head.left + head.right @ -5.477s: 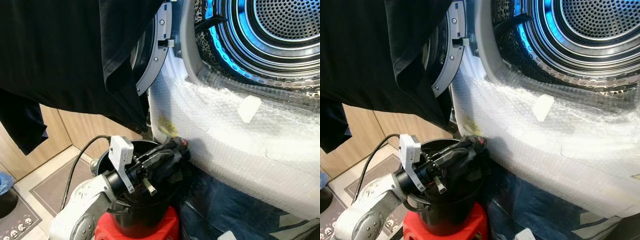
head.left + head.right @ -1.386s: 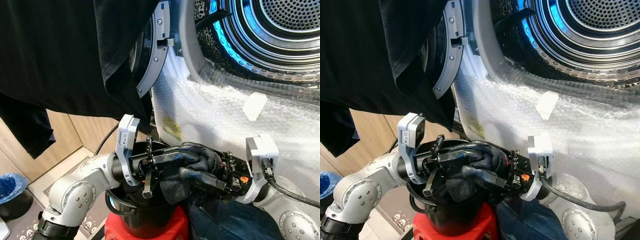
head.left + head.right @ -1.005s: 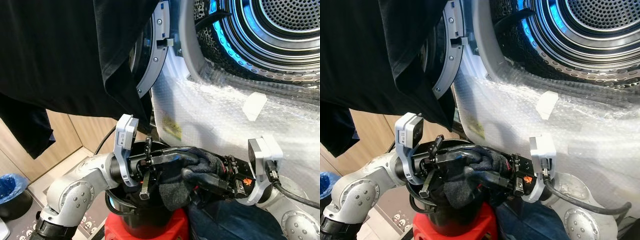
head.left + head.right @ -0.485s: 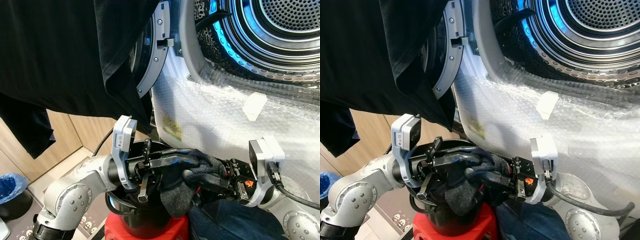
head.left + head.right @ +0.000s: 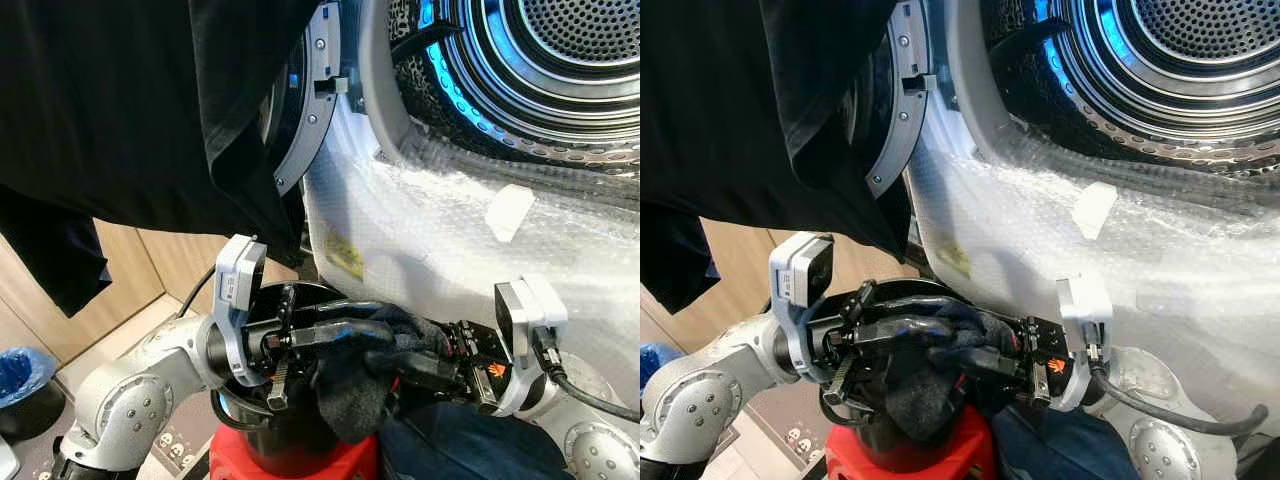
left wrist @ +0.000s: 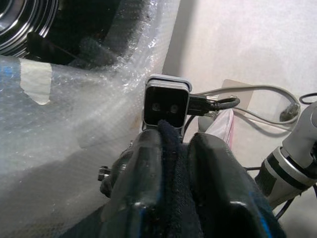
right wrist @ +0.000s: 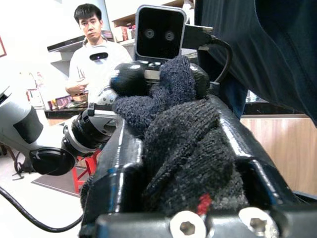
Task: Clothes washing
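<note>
A dark grey knitted garment [image 5: 345, 395] hangs over a black bucket [image 5: 290, 445], held from both sides. My left gripper [image 5: 375, 320] comes in from the left and is shut on the garment's top. From the right, my right gripper [image 5: 385, 362] is shut on the same garment just below. In the left wrist view the garment [image 6: 173, 188] is pinched between the two black fingers [image 6: 141, 168]. In the right wrist view it [image 7: 178, 148] bulges up between the fingers [image 7: 124, 163]. Above stands the washing machine's open drum [image 5: 560, 60].
The bucket sits on a red stool [image 5: 300, 468]. A black T-shirt [image 5: 130, 100] hangs over the open door [image 5: 300, 110]. Bubble wrap [image 5: 430, 220] covers the machine's front. Blue cloth [image 5: 450, 450] lies below my right arm. A blue bin [image 5: 20, 370] is at left. A person [image 7: 96, 54] stands behind.
My right arm has come in and closed on the garment that my left gripper lifted from the bucket. Over the last second my left wrist has drawn back slightly to the left.
</note>
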Controlling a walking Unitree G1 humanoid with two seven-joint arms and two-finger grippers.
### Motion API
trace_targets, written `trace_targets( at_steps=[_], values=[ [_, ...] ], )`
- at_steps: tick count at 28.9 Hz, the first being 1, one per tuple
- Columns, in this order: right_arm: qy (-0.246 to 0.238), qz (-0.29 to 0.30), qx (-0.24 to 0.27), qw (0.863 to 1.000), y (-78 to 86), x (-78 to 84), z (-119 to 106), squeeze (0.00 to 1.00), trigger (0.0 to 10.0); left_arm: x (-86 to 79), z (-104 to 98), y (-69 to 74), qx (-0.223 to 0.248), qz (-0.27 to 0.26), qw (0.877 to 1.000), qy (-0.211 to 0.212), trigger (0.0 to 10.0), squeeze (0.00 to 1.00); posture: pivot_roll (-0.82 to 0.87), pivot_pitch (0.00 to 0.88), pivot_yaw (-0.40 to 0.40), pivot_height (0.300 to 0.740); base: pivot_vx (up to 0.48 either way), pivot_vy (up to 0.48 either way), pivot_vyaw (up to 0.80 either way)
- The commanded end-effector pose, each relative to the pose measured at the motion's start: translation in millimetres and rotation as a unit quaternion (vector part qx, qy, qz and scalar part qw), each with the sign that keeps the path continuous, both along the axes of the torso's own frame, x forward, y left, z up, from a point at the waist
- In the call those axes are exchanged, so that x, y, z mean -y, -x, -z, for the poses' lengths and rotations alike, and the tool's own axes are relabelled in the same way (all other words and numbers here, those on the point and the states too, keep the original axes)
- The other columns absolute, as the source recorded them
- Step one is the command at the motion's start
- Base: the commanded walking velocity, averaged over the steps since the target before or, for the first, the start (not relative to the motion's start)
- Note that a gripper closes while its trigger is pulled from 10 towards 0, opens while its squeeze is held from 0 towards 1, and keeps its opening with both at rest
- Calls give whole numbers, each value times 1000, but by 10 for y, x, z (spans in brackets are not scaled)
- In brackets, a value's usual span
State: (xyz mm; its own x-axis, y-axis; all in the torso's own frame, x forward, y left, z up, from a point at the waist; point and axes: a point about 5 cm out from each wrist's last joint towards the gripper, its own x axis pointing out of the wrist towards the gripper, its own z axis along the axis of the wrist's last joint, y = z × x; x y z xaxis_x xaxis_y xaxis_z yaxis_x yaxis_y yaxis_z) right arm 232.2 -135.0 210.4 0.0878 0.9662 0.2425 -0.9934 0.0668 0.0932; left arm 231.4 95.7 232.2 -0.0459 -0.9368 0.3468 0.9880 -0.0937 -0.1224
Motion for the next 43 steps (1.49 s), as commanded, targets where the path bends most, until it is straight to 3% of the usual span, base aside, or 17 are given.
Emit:
trace_targets(
  at_steps=[1,2,3,16,34,43],
  values=[
    [-8,-25,30,999,50,-71,-103,0,8314,-26,14,-24,11,-28,999,-19,10000,0,-50,0,62,740,0,0,0],
    [-8,-25,30,999,50,-71,-103,0,8314,-26,14,-24,11,-28,999,-19,10000,0,-50,0,62,740,0,0,0],
    [-8,-26,30,999,50,-71,-103,0,10000,-23,23,-22,14,-31,999,-25,10000,0,-49,0,63,740,0,0,0],
    [-6,-24,33,999,38,-56,-96,0,10000,-60,10,1,24,-33,999,-26,10000,0,-54,0,64,740,0,0,0],
    [-10,-21,28,999,-29,-39,-61,0,10000,-176,-110,165,46,-60,997,-21,10000,0,-28,0,55,740,0,0,0],
    [-11,-23,27,999,-54,-58,-46,0,10000,-177,-89,146,39,-70,997,-22,10000,0,-27,0,53,740,0,0,0]
  ],
)
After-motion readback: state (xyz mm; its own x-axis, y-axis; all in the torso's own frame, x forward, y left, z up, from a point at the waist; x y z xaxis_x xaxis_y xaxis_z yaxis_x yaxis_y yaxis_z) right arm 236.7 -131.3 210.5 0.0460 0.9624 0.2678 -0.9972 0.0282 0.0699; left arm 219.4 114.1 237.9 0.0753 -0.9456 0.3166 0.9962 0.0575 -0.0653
